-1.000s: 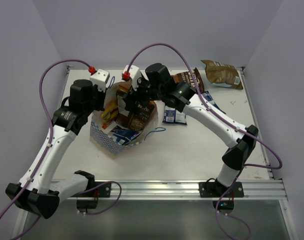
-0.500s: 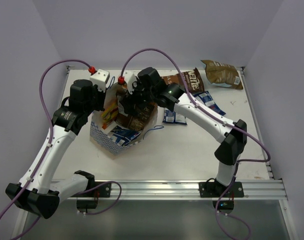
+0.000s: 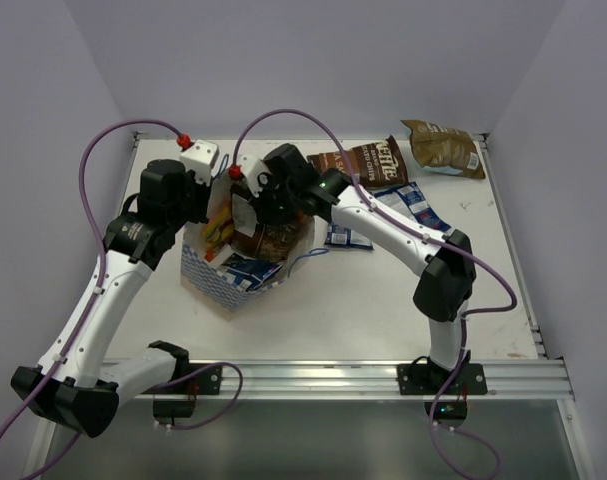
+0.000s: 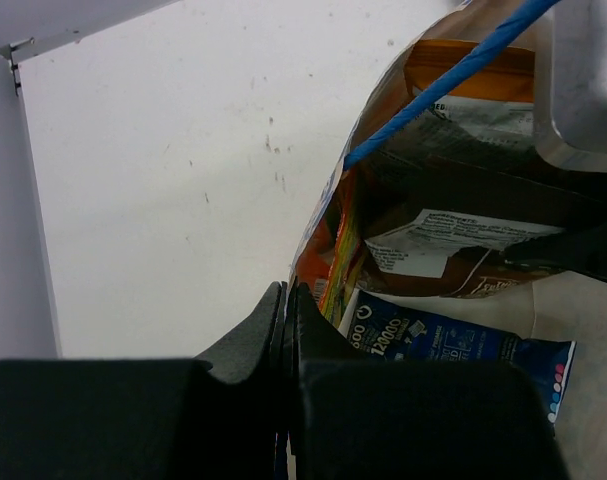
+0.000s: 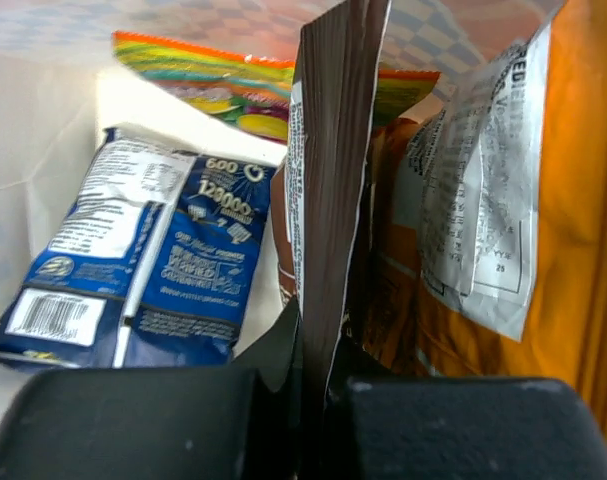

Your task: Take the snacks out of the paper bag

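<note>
The blue-and-white checkered paper bag [image 3: 205,277] stands open at the table's centre-left. My left gripper [image 3: 205,196] [image 4: 286,293] is shut on the bag's left rim. My right gripper [image 3: 259,206] [image 5: 323,335] reaches into the bag from the right and is shut on the top edge of a brown chip bag [image 5: 328,170] [image 3: 270,240]. Beside it inside lie a blue packet [image 5: 168,255] [image 3: 245,268], a red-yellow packet [image 5: 228,80] and a large orange bag [image 5: 573,210]. The left wrist view shows the same brown bag [image 4: 453,255] and blue packet [image 4: 453,345].
Two brown chip bags [image 3: 368,160] [image 3: 443,148] lie at the back right of the table. Two blue packets [image 3: 348,235] [image 3: 411,200] lie right of the paper bag. A blue cord handle [image 3: 308,262] trails from the bag's front. Walls close in on the left, back and right.
My right gripper has moved left and down into the paper bag and shut on the brown chip bag's top edge. The left arm has not moved.
</note>
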Robot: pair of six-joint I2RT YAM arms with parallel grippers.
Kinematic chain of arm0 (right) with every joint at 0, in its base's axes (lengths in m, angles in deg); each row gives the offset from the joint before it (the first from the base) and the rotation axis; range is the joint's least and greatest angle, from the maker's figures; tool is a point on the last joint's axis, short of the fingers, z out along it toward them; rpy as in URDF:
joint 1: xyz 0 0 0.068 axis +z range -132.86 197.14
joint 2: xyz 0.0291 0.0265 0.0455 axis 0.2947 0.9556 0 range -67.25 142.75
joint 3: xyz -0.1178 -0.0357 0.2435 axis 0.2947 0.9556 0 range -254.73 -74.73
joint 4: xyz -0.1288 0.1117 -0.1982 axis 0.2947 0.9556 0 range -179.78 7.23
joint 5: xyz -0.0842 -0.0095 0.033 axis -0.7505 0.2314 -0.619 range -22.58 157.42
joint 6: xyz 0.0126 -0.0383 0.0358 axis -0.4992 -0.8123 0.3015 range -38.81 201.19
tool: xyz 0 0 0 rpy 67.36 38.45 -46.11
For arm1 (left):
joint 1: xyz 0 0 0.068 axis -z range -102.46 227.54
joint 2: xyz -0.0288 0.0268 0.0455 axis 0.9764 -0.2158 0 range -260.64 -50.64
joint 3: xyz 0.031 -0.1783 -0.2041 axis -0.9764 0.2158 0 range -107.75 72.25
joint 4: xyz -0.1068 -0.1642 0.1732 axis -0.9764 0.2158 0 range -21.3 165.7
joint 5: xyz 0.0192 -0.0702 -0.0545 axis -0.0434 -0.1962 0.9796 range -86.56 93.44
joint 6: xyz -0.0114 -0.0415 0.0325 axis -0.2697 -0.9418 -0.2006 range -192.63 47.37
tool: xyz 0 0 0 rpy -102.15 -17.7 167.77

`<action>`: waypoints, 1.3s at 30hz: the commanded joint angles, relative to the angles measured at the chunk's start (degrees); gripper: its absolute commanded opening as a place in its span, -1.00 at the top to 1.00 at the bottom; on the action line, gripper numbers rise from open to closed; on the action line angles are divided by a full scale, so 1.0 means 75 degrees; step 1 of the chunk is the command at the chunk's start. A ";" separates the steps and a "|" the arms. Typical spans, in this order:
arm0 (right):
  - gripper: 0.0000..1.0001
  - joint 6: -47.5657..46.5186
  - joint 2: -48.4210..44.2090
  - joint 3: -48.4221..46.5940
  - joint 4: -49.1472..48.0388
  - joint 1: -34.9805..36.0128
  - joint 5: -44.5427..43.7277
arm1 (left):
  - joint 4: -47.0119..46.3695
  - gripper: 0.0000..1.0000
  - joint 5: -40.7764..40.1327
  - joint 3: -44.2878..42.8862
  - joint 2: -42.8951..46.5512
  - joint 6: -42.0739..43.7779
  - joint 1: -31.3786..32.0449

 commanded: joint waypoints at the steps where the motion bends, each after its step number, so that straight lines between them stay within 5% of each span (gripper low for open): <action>1: 1.00 -0.0074 -0.0802 -0.0651 0.0138 0.0209 0.0112 | -0.0646 1.00 -0.0175 -0.0487 0.0136 -0.0046 0.0038; 10: 1.00 0.0465 -0.2643 -0.1320 -0.0060 0.0303 0.0219 | -0.0564 1.00 -0.0691 -0.0593 0.0090 -0.0093 0.0038; 21: 1.00 0.1226 -0.5465 -0.0700 -0.0517 -0.0247 -0.3599 | -0.0447 1.00 -0.1382 -0.0546 0.0090 -0.0070 0.0038; 30: 1.00 0.2574 -0.6887 0.1608 -0.0575 -0.3081 -0.5125 | -0.0329 1.00 -0.1348 -0.0546 0.0125 -0.0257 0.0038; 39: 1.00 0.4320 -0.5201 0.2571 -0.1581 -0.5368 -0.5218 | -0.0399 1.00 -0.1183 -0.0464 0.0207 -0.0269 0.0038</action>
